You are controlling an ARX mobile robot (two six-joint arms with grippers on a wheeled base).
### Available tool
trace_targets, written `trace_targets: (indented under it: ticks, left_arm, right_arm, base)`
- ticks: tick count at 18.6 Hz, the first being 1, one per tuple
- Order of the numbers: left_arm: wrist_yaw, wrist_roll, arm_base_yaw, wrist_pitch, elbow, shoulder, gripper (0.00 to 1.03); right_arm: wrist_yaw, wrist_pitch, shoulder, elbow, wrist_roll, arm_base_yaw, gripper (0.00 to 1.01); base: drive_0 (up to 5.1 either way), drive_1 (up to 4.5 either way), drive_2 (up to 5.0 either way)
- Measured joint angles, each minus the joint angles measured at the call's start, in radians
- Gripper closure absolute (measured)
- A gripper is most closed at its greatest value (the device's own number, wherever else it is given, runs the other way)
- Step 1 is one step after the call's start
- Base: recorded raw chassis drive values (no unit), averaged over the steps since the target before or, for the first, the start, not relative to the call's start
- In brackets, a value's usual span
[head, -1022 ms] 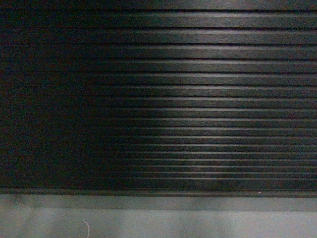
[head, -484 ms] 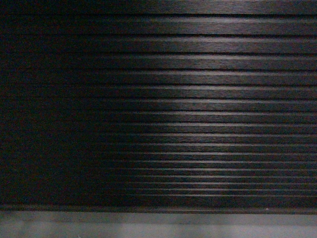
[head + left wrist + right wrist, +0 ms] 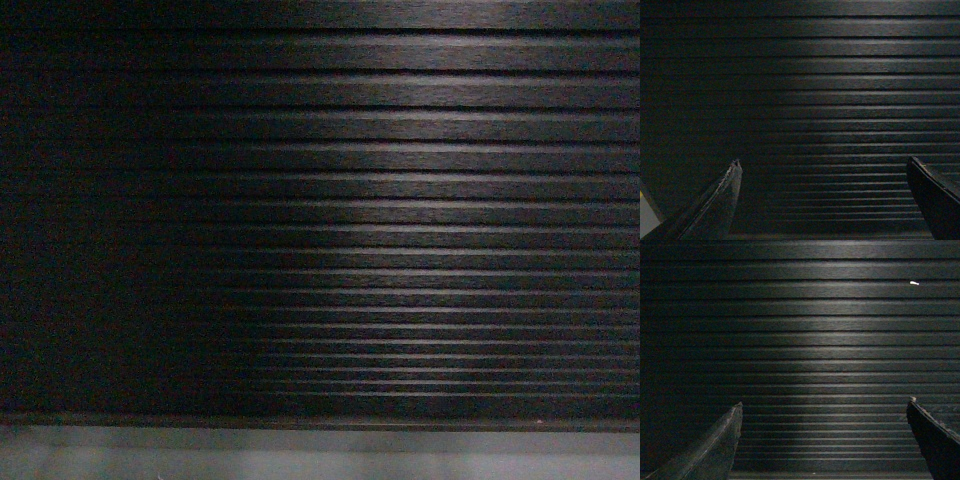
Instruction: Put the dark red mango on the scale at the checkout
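Black ribbed panel of the checkout fills my head view, and the grey floor strip has thinned since a second ago: I've closed in or tipped upward. Both wrist views add what the head misses: my left gripper and right gripper, each spread wide, holding nothing. Mango and scale are nowhere visible, so I judge I'm only approaching.

The ribbed dark front panel of the checkout fills the whole head view like a wall, with only a pale strip of floor below it. Ahead of the left gripper and the right gripper the same panel blocks the way; both have their fingers spread wide, nothing between them.
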Motion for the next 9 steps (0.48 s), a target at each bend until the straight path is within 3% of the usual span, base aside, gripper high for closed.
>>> trace_targets:
  ticks: [9]
  left_arm:
    - [0.0, 0.0, 0.0, 0.0, 0.0, 0.0, 0.05]
  right_arm:
    - [-0.001, 0.003, 0.0, 0.0, -0.001, 0.0, 0.03]
  base:
    - [0.0, 0.0, 0.0]
